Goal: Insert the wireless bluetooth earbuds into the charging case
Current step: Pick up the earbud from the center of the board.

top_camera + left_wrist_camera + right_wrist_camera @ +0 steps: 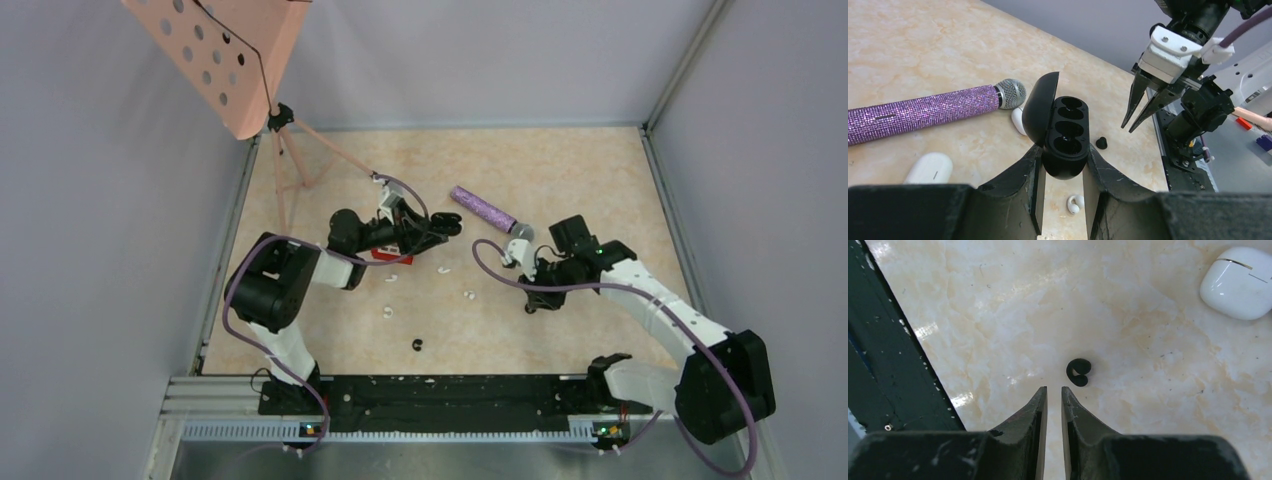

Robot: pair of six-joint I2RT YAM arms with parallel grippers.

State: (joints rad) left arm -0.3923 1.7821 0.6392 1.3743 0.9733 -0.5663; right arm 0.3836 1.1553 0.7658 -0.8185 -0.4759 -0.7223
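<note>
My left gripper (1065, 150) (432, 228) is shut on a black charging case (1068, 125) (446, 224), held above the table with its lid open; both wells look empty. My right gripper (1054, 389) (1127, 128) (530, 303) points down with only a narrow slit between its jaws and holds nothing. A black earbud (1078, 372) (1101, 142) lies on the table just ahead of its tips. A second black earbud (417, 346) lies nearer the front. Several white earbuds lie between the arms (443, 268) (469, 295); one (1074, 204) shows below the case.
A purple glitter microphone (482, 209) (923, 112) lies behind the grippers. A white oval case (1240, 282) (930, 169) sits on the table. A pink music stand (220, 50) rises at the back left. A red object (385, 256) lies under the left arm. A black rail (430, 400) runs along the front.
</note>
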